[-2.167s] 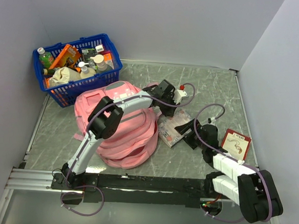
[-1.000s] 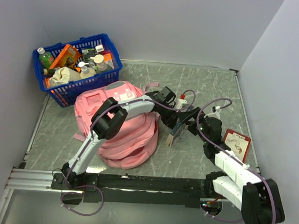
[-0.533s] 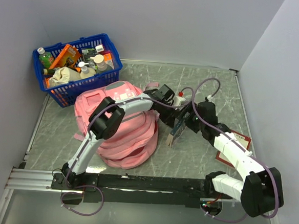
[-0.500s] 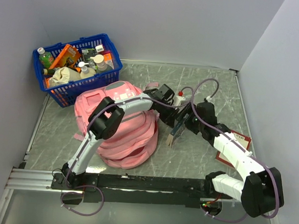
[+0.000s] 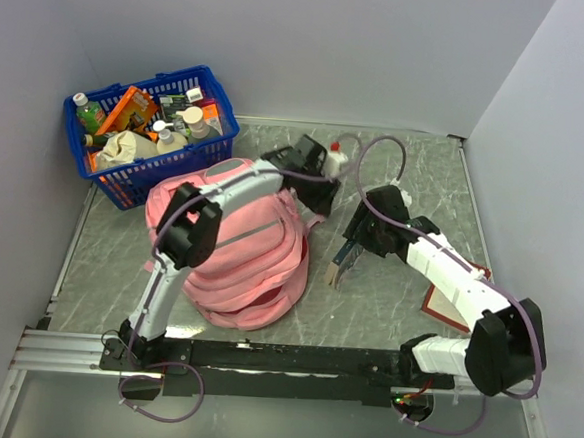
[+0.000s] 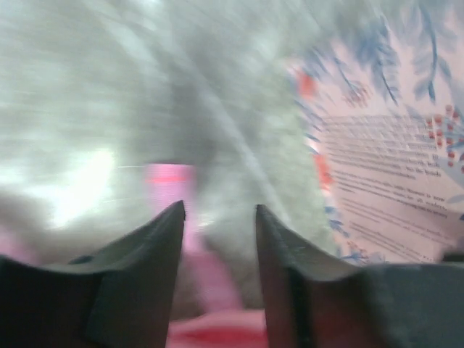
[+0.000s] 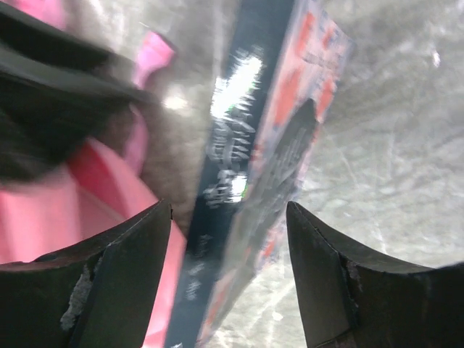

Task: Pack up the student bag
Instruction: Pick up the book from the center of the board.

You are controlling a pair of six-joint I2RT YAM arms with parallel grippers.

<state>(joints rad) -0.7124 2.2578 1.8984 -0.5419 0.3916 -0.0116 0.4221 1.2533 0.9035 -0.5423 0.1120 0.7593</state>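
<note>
From above, saw the student bag (image 5: 254, 266) slumped on the table (image 5: 425, 178), just beside a blue basket (image 5: 145, 177) crammed with bottles (image 5: 80, 101) and an orange carton (image 5: 129, 107). On the left wrist, found the left gripper (image 6: 220, 209) spread, pinching nothing. On the right wrist, found the right gripper (image 7: 228, 206) parted astride an upright book (image 7: 239, 145), with pink bag fabric at left.

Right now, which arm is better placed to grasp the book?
Right. The right gripper straddles the book standing on edge; the left gripper is open and empty, the book off to its side.
</note>
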